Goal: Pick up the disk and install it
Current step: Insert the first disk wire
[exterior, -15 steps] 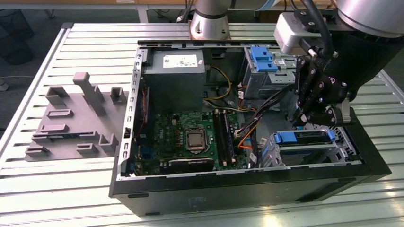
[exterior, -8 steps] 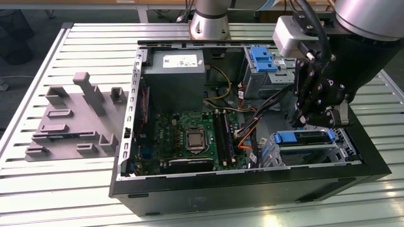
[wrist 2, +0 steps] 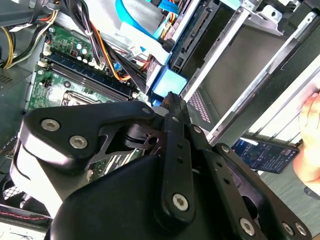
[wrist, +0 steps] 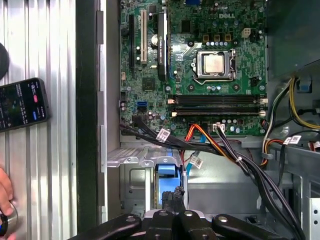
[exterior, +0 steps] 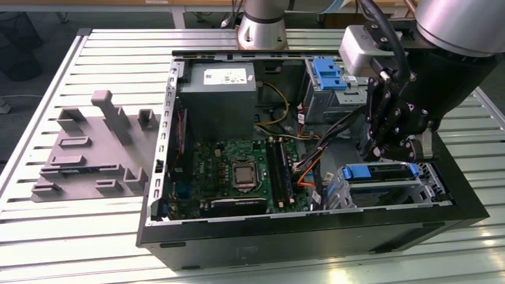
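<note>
Install step: my black gripper [wrist: 175, 196], pinched narrow, is at the blue-railed silver-grey disk [exterior: 377, 173] lying in the grey metal drive cage [exterior: 394, 195]; seating likely needs a straight push along the cage.

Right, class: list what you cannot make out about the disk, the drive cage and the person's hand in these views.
1. Exterior view: the walls of the drive cage hide the sides of the disk.
2. First wrist view: the gripper blocks the front of the drive cage, so how far in the disk sits cannot be judged.
3. First wrist view: the hand and the phone are cut off by the picture's edge.
</note>
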Robot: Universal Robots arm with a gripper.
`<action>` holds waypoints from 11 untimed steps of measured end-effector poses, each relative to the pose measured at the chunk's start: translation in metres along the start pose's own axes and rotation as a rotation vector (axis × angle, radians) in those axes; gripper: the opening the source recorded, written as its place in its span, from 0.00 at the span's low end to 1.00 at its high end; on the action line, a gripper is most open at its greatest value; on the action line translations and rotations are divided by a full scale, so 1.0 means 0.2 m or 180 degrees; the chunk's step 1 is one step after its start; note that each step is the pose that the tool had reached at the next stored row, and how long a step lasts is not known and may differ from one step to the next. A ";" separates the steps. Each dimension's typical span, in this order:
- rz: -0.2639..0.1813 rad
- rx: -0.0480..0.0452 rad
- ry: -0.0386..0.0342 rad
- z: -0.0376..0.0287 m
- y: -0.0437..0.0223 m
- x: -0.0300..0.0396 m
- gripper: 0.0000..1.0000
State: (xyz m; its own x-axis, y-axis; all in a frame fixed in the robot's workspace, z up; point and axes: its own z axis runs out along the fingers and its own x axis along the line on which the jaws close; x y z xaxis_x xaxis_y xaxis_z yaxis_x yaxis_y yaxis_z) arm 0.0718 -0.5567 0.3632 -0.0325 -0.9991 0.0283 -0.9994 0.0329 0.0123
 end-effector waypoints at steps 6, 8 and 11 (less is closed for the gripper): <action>0.0000 0.0000 0.0000 0.003 0.000 0.000 0.11; 0.0000 0.0000 0.0000 0.003 -0.001 0.000 0.11; 0.0000 0.0000 0.0000 0.003 -0.008 0.000 0.11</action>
State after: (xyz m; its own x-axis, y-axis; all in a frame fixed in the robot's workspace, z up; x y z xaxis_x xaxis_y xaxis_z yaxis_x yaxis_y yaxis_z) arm 0.0734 -0.5567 0.3626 -0.0324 -0.9991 0.0282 -0.9994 0.0328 0.0122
